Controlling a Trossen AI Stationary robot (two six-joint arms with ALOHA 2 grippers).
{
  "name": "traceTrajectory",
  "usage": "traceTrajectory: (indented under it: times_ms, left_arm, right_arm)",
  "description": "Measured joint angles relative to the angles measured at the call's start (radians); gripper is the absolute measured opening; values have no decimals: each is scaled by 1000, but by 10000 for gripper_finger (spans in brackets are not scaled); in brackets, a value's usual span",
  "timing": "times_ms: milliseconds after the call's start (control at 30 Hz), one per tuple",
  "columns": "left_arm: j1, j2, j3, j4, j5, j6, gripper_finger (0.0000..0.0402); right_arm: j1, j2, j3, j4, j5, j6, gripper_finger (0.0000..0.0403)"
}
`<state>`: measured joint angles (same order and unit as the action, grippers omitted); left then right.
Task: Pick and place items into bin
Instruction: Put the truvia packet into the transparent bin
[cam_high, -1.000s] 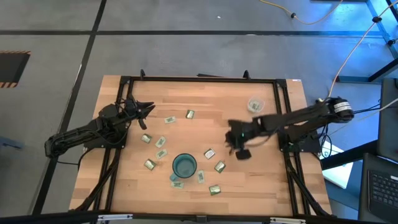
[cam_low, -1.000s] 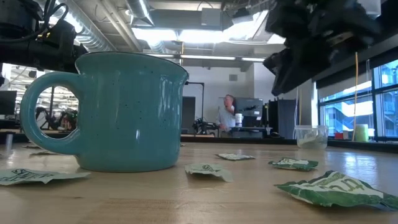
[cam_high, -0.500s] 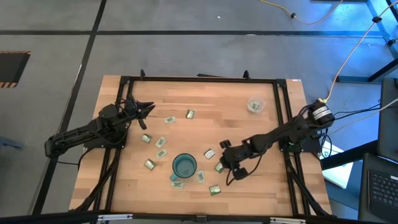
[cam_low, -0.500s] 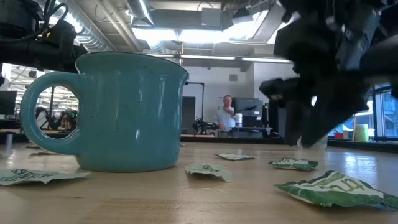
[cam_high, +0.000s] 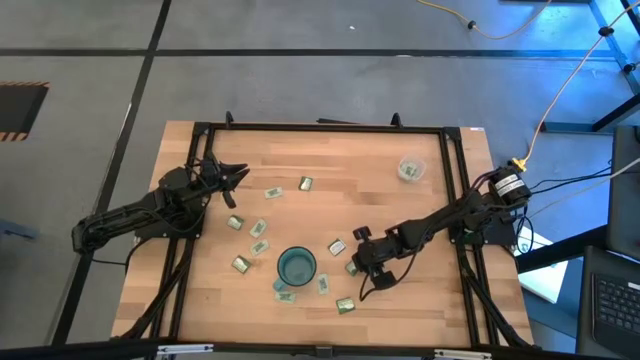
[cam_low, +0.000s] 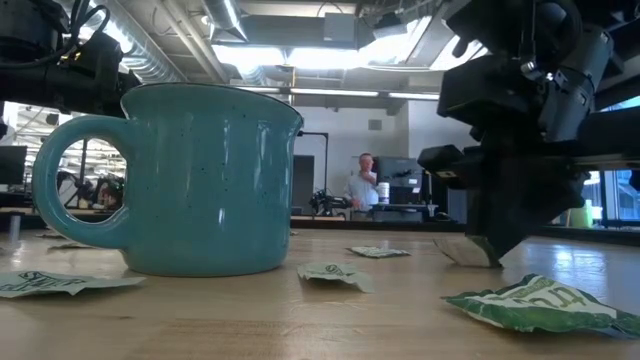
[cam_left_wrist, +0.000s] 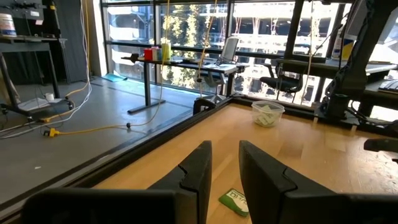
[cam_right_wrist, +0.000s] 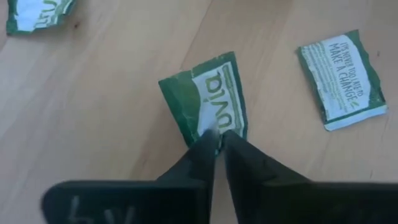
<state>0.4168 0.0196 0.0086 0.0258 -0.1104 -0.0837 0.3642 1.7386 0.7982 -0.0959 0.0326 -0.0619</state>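
Observation:
Several small green packets lie flat on the wooden table around the teal mug (cam_high: 296, 266) (cam_low: 200, 180). My right gripper (cam_high: 356, 266) (cam_right_wrist: 218, 138) is down at the table just right of the mug, shut on one green packet (cam_right_wrist: 208, 99). The bin, a whitish plastic cup (cam_high: 411, 169) (cam_left_wrist: 268, 114), stands near the table's far right corner with packets inside. In the low view the right arm hides it. My left gripper (cam_high: 238, 172) (cam_left_wrist: 225, 168) waits open at the far left, above the table, with one packet (cam_left_wrist: 234, 202) below its fingers. My right gripper pinches the green packet by its near edge (cam_right_wrist: 214, 129) between the two fingertips (cam_right_wrist: 203, 144). The fingers come from above, slanting down. The rest of the packet lies on the table; in the low view its held end (cam_low: 468, 250) looks raised a little.
Another packet (cam_right_wrist: 341, 79) lies close beside the held one, and one (cam_low: 535, 305) lies near the low camera. More packets sit left of the mug (cam_high: 258, 228) and toward the far edge (cam_high: 305, 183). The black frame rails (cam_high: 455, 180) run along the table's sides.
My right arm has swung from the table's right centre toward the mug and the near edge, and has come down onto the packet beside the mug. The left arm has kept still.

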Motion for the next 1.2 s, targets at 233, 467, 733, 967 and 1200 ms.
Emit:
traceTrajectory:
  times_ms: [233,467,733,967,1200]
  left_arm:
    - [0,0,0,0,0,0,75]
    - [0,0,0,0,0,0,75]
    - [0,0,0,0,0,0,75]
    - [0,0,0,0,0,0,75]
    - [0,0,0,0,0,0,75]
  right_arm:
    - [0,-12,6,-23,3,7,6]
    - [-44,-198,113,-386,111,81,3]
    - [-192,-508,199,-891,430,351,2]
    - [-441,-643,166,-1045,456,464,2]
    - [-670,-589,92,-999,443,381,2]
